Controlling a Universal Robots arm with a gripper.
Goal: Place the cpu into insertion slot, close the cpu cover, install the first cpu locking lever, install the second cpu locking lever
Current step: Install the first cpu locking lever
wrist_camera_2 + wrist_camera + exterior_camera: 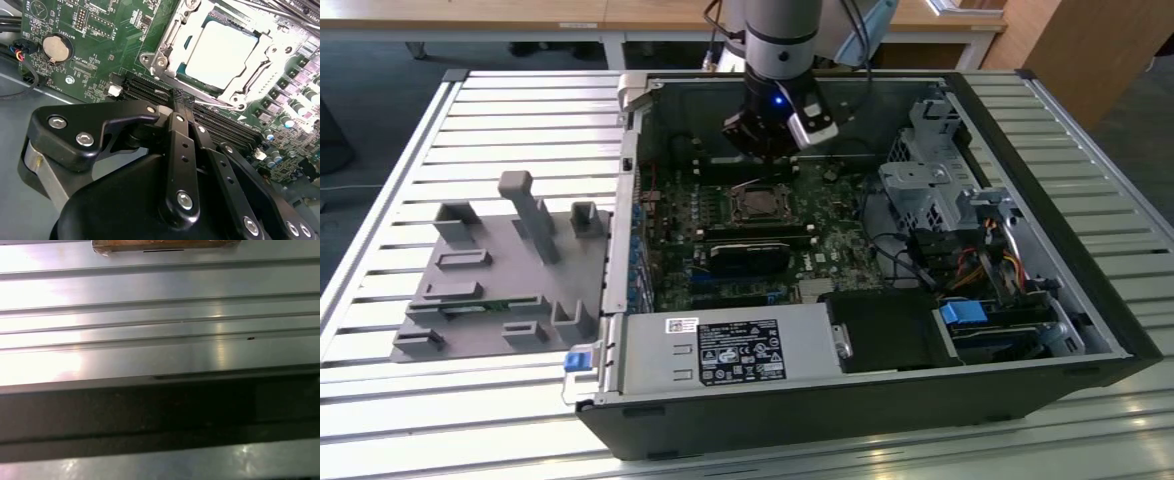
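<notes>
Grey fixture block (500, 270): at the exterior view's left we see it on the slatted table (400, 400), just beside the open computer case (881, 400).
Motherboard (761, 250): we find it lying flat inside the case, green, with a coin cell (54, 46) visible in the second wrist view.
Insertion slot (755, 205): near the board's middle, just below the arm's head in the exterior view.
Cpu (225, 50): we see its pale face seated in the slot, framed by the cpu cover (167, 42), which lies down around it.
Gripper (181, 102): its 2 black fingers (180, 150) are pressed together with nothing between them; we see the tips just beside the socket's edge, over the black memory slots (220, 125).
Drive cage (927, 200): at the exterior view's right, inside the case.
</notes>
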